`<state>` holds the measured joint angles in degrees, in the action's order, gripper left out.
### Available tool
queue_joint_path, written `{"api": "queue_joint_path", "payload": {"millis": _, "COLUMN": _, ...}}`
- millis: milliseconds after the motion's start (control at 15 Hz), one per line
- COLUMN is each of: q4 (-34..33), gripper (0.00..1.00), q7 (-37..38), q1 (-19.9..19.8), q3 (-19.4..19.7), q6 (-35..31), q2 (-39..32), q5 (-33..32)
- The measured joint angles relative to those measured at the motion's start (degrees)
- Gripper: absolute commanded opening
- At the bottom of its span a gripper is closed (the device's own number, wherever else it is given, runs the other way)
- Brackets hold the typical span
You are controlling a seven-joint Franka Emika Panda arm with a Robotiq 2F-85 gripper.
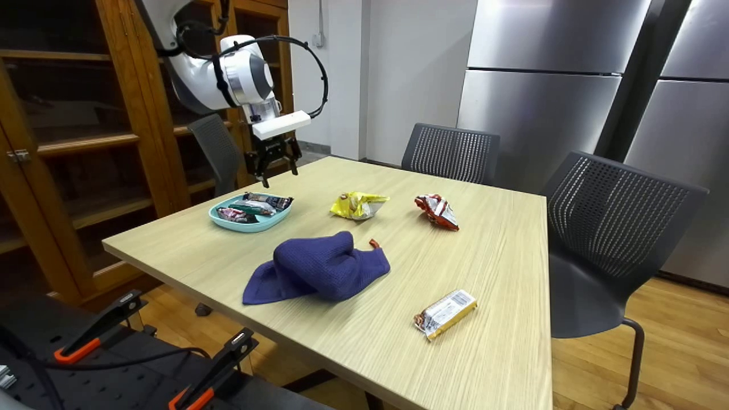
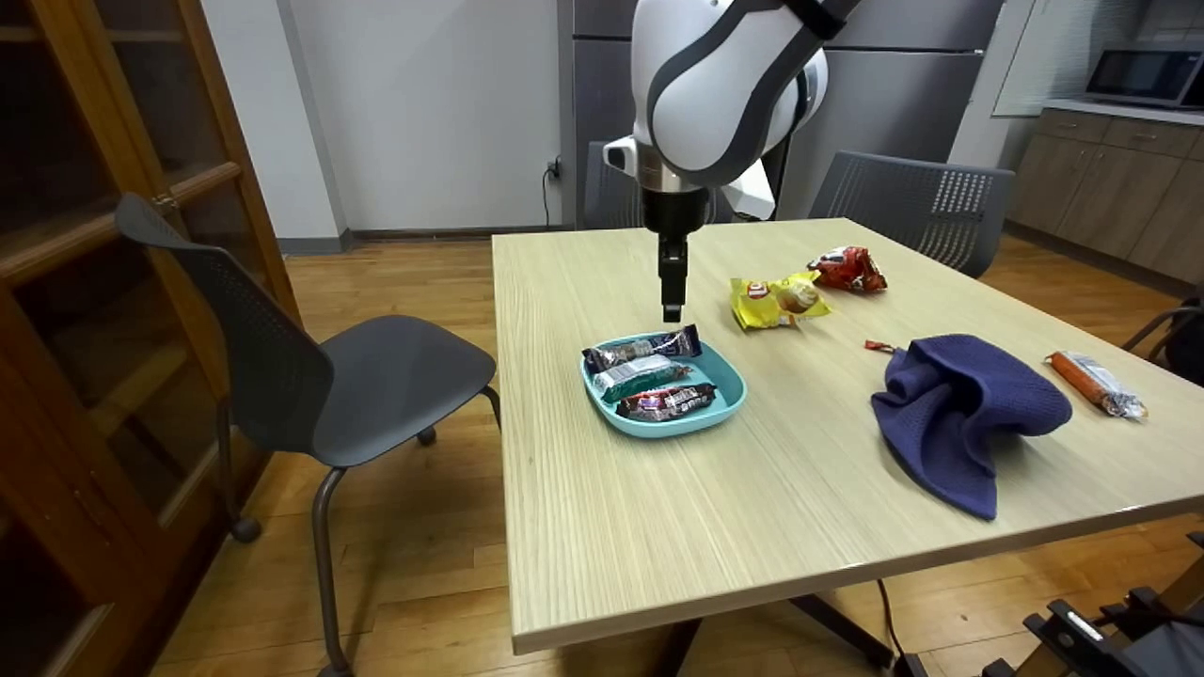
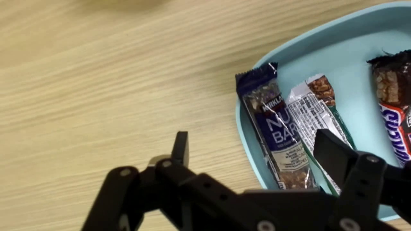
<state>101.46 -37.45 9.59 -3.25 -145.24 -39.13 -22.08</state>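
My gripper [image 1: 280,177] is open above the table, over the edge of a light blue tray [image 2: 658,431]. In the wrist view its fingers stand wide apart with nothing gripped; the right one overlaps the tray from above, the left one the bare wood. Three wrapped bars lie in the tray. A dark blue nut bar [image 3: 277,128] is nearest the gripper, one end resting on the rim. Beside it lies a green and white bar [image 3: 310,112], partly covered by the right finger. The brown Snickers bar [image 3: 391,112] sits farther in, cut off by the frame's edge.
A yellow snack bag [image 1: 359,206] and a red snack bag [image 1: 437,210] stand on the table beyond the tray. A crumpled purple towel [image 1: 324,267] and an orange-wrapped bar [image 2: 1096,384] lie farther along. Grey chairs [image 2: 395,385] surround the table.
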Motion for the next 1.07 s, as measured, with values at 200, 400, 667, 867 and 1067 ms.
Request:
{"api": "queue_joint_path", "payload": {"millis": 200, "q4": 2.7, "gripper": 1.00, "q7": 5.5, "q1": -1.7, "q3": 0.9, "q6": 2.6, "q2": 4.5, "q5": 1.4}}
{"api": "queue_joint_path", "payload": {"millis": 400, "q4": 6.4, "gripper": 1.00, "q7": 8.6, "q1": -5.0, "q3": 0.9, "q6": 4.3, "q2": 9.4, "q5": 4.7}}
{"api": "queue_joint_path", "payload": {"millis": 667, "q4": 10.5, "gripper": 1.00, "q7": 9.7, "q1": -10.7, "q3": 1.1, "q6": 6.1, "q2": 14.6, "q5": 11.3}}
{"api": "queue_joint_path", "payload": {"millis": 867, "q4": 12.8, "gripper": 1.00, "q7": 9.9, "q1": -15.1, "q3": 2.1, "q6": 6.4, "q2": 16.9, "q5": 16.5}}
{"api": "queue_joint_path", "payload": {"millis": 1067, "q4": 14.8, "gripper": 1.00, "q7": 9.8, "q1": -19.1, "q3": 3.8, "q6": 6.4, "q2": 18.4, "q5": 20.4}}
